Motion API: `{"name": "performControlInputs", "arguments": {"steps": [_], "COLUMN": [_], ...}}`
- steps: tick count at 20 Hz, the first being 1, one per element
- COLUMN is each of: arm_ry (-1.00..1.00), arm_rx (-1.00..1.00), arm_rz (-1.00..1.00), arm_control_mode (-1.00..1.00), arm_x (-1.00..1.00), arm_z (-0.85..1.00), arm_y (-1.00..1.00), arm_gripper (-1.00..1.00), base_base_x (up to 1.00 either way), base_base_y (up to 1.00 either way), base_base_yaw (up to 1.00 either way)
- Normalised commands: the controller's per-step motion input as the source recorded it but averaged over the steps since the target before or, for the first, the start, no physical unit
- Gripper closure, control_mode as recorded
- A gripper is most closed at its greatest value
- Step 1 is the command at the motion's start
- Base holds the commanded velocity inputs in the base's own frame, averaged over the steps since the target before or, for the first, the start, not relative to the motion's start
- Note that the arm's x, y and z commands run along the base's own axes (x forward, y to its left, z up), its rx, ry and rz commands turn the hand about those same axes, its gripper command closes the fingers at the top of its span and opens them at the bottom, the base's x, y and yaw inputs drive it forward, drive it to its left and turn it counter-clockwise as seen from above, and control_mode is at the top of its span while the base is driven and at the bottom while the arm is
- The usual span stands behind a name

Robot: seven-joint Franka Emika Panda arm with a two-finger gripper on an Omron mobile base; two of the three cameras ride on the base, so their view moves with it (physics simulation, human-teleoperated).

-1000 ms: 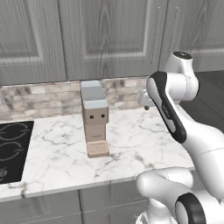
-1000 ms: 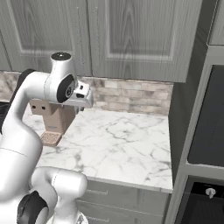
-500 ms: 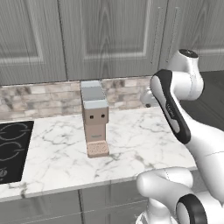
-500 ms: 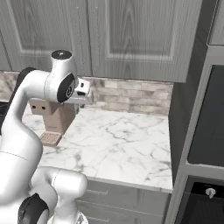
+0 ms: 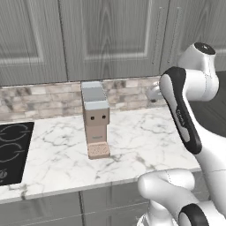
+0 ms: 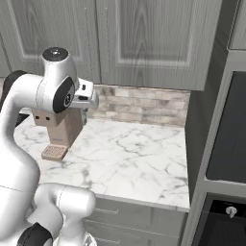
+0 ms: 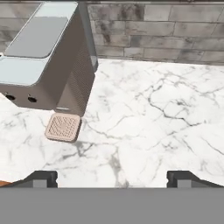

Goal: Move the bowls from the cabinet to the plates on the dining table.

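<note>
While the gripper (image 7: pixel 112 177) hangs with jaws spread wide and empty above the marble counter (image 7: pixel 148 127), beside the coffee machine (image 5: pixel 96 118), the grey wall cabinet (image 5: pixel 110 37) stands shut, hiding any bowls.

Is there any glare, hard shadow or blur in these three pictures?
Left base view: even flat light, no glare on the marble counter, a faint shadow beside the coffee machine. Right base view: the cabinet doors look soft and grainy. Hand view: the brick backsplash is slightly blurred.
</note>
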Motion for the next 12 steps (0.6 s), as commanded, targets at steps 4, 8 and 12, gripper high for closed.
{"name": "performControlInputs", "arguments": {"steps": [4,8,12], "arm_ry": [-0.14,-0.14,-0.13], "arm_rx": [0.0,0.0,0.0], "arm_rz": [0.0,0.0,-0.03], "arm_control_mode": [-1.0,-1.0,-1.0], "arm_x": [-0.32,-0.28,-0.16], "arm_z": [0.01,0.0,0.0], "arm_y": [0.2,0.22,0.03], "arm_gripper": [-1.0,-1.0,-1.0], "base_base_x": [0.0,0.0,0.0], "base_base_y": [0.0,0.0,0.0], "base_base_yaw": [0.0,0.0,0.0]}}
